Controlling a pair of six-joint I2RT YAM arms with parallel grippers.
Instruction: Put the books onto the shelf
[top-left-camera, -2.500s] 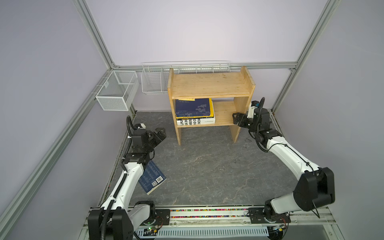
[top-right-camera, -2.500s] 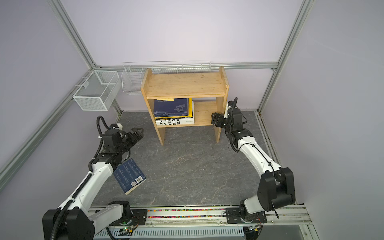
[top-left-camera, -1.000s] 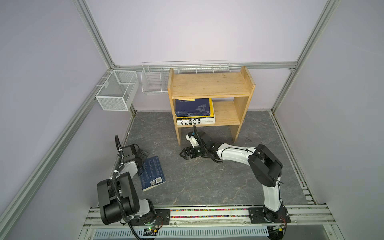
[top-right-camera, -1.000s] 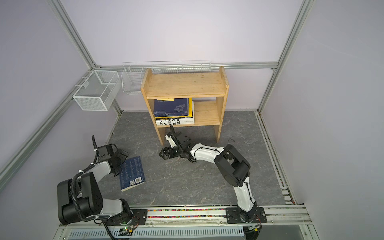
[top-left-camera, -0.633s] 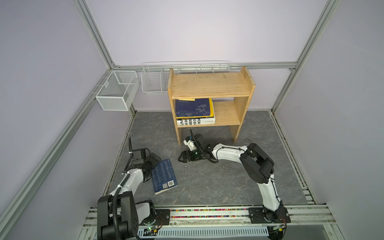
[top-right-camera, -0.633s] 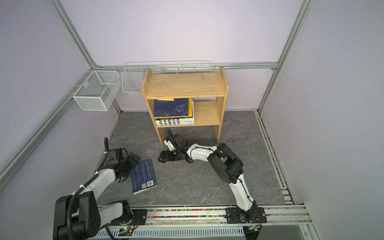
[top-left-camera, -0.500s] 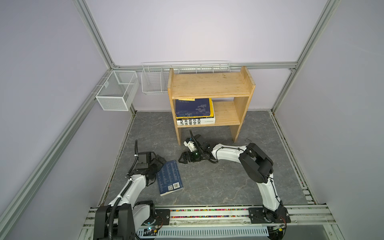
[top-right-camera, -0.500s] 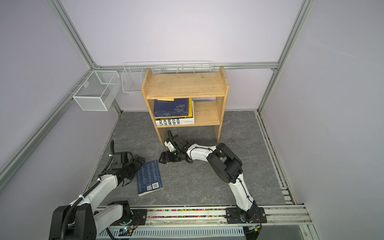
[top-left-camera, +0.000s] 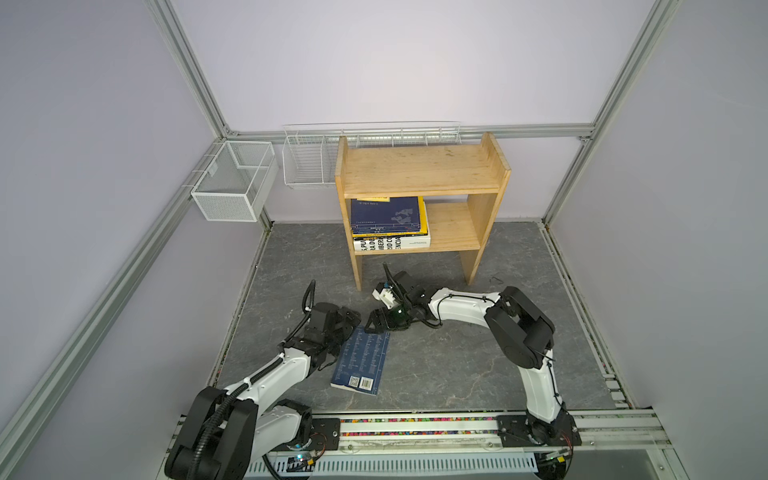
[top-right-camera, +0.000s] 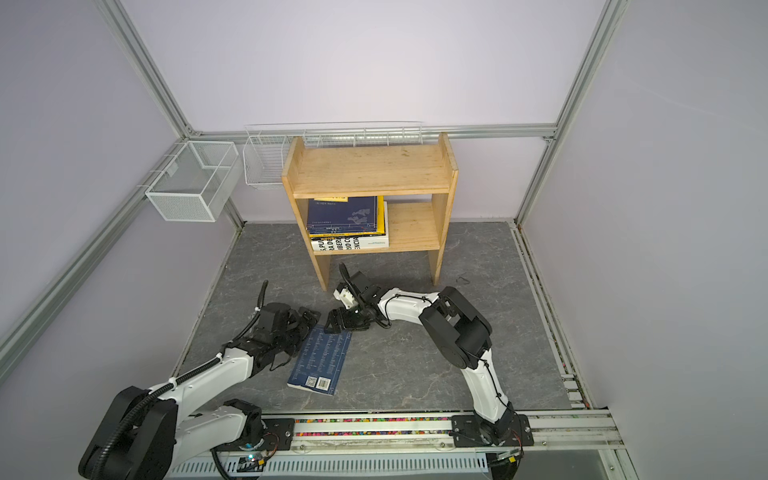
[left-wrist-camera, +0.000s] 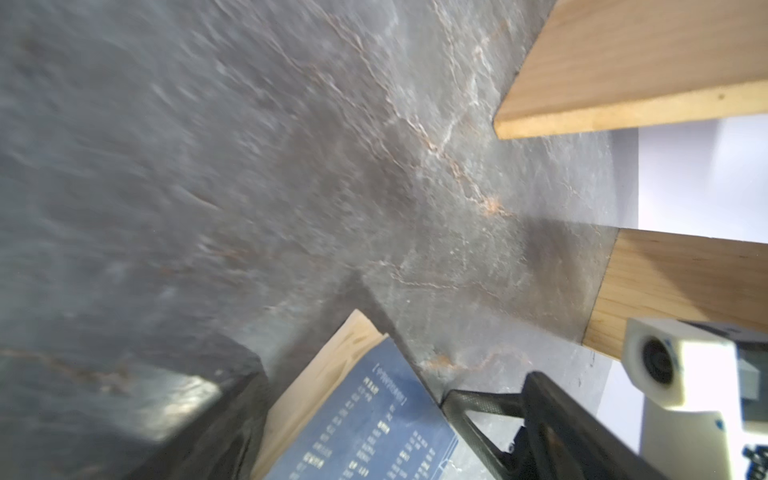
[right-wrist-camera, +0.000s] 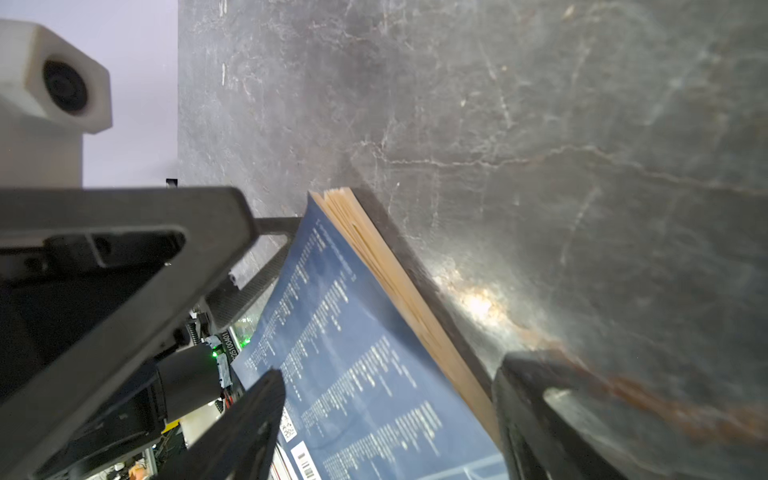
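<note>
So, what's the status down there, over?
Left gripper open beside the navy paperback book on the grey floor. Right gripper open, astride its far end. Path to the light pine wooden shelf unobstructed; stacked books on its lower tier.

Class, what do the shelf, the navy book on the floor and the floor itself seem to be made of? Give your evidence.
Shelf: light unpainted wood, probably pine; grain and pale cut edges show.
Navy book: paper, with a smooth printed cover; tan page edges fan out.
Floor: dark grey stone-look surface, veined and slightly glossy; real stone or printed sheet, unclear.
</note>
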